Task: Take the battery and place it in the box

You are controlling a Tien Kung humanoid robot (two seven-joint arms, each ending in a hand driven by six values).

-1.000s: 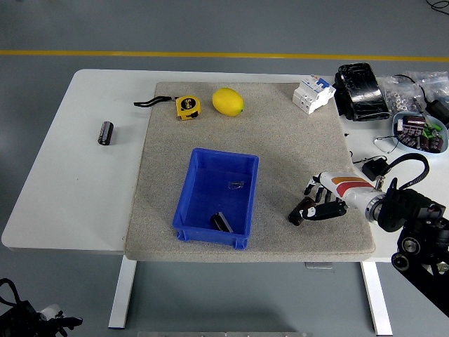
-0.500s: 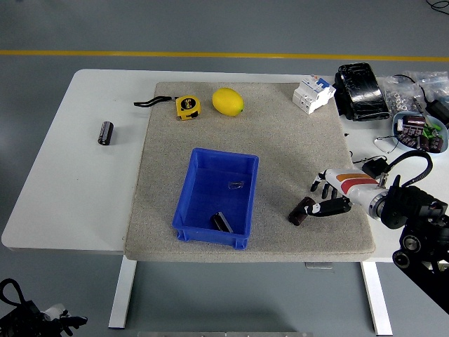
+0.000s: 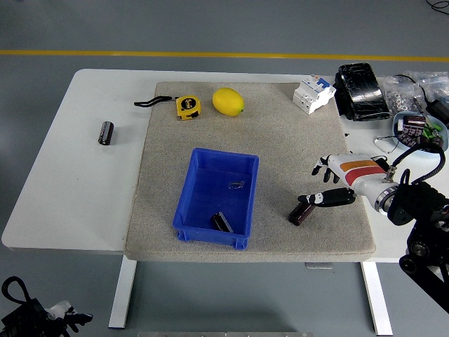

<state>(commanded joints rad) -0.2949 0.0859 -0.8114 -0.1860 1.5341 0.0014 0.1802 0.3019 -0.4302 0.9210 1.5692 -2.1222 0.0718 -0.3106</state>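
The right hand (image 3: 324, 188) hovers open over the battery (image 3: 301, 211) at four o'clock of the blue box (image 3: 184, 205). Fingers spread, it holds nothing, apparently poised to grasp.

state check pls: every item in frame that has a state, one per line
right hand: fingers spread, holding nothing, thumb tip at the battery by it
battery: lying on the mat, outside the box, not grasped
blue box: open top, a dark object and a small clip inside
second battery: lying on the bare table, left of the mat
tape measure: tape retracted, strap trailing left
lemon: whole, on the mat
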